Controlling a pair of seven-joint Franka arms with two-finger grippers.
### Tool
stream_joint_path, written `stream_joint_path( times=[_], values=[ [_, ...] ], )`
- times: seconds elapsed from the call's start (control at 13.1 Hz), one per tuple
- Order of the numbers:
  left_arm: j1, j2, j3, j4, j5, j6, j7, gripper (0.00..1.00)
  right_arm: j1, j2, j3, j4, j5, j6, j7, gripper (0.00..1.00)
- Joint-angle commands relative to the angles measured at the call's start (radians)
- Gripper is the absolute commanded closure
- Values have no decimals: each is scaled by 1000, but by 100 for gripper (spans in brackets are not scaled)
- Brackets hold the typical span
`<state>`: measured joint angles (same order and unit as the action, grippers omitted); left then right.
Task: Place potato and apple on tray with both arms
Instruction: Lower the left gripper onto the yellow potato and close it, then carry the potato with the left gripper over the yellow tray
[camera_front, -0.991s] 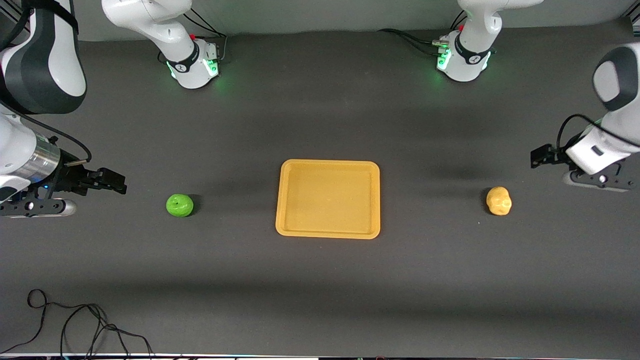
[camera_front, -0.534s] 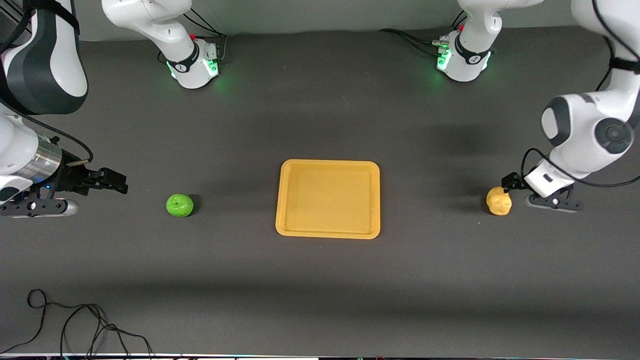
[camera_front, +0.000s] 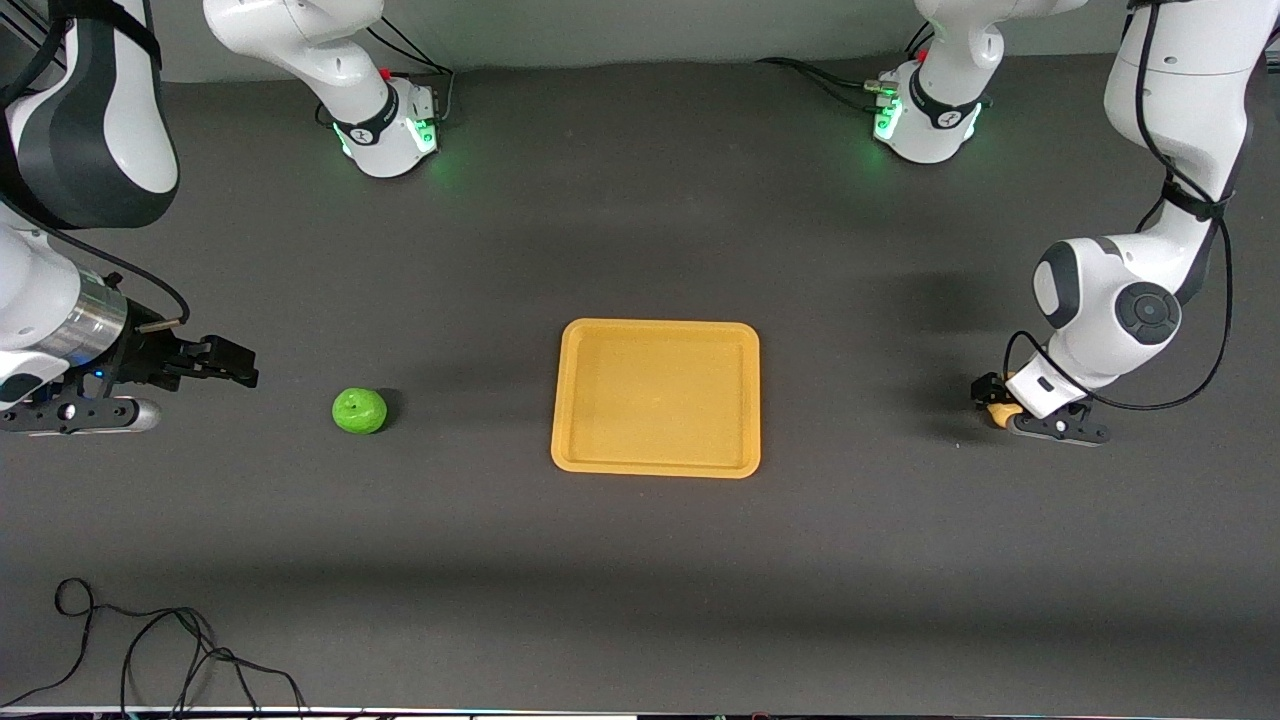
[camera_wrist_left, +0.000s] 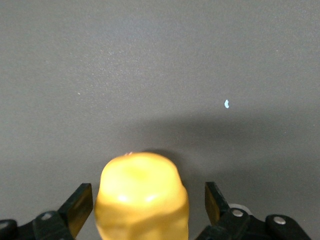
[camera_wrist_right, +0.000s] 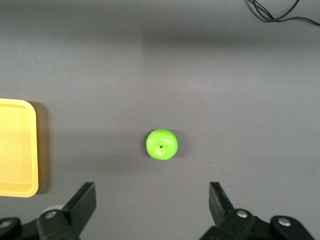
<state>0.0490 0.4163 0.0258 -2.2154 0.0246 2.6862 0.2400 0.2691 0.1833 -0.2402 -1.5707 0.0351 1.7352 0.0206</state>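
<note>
Two white, rounded robot arms with dark grey joint bands. Their bases (camera_front: 388, 125) (camera_front: 925, 120), at the upper edge of the frame, glow green. Black cables loop along the links. One wrist has a silver metal ring (camera_front: 88, 320). Black two-finger grippers carry small round silver screws (camera_wrist_right: 48, 215).

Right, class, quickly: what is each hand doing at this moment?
Left hand: open, fingers either side of the potato, not gripping it.
Right hand: open, holding nothing, in the air near the apple.
</note>
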Motion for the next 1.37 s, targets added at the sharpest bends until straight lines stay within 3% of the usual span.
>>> stream_joint_path(
  times=[0.0, 0.08, 0.23, 0.3, 0.53, 0.84, 1.07, 1.3],
  values=[
    [-11, 6, 2, -9, 6, 30, -7, 0, 5, -15, 1, -15, -17, 14, 15, 0],
    [-11, 6, 2, -7, 2, 29, -8, 10, 5, -15, 1, -17, -17, 14, 15, 0],
    [-8, -1, 2, -7, -5, 17, -20, 66, 2, -15, -2, -18, -15, 12, 13, 0],
    [-6, -5, 2, -3, -5, 12, -33, 79, 1, -15, -2, -19, -15, 12, 13, 0],
    [-6, -65, 2, 17, -5, -66, -34, 82, -1, -19, -4, -25, -15, 11, 12, 0],
    [-5, -186, 2, 159, -6, -415, -41, 82, -2, -18, -4, -29, -14, 12, 2, 0],
    [-26, -191, -27, 328, -8, -632, -92, 82, -2, -24, -5, -46, -11, 15, 2, 0],
    [-102, -182, -78, 411, -8, -678, -300, 82, -2, -25, -5, -46, -11, 15, 2, 0]
  ],
)
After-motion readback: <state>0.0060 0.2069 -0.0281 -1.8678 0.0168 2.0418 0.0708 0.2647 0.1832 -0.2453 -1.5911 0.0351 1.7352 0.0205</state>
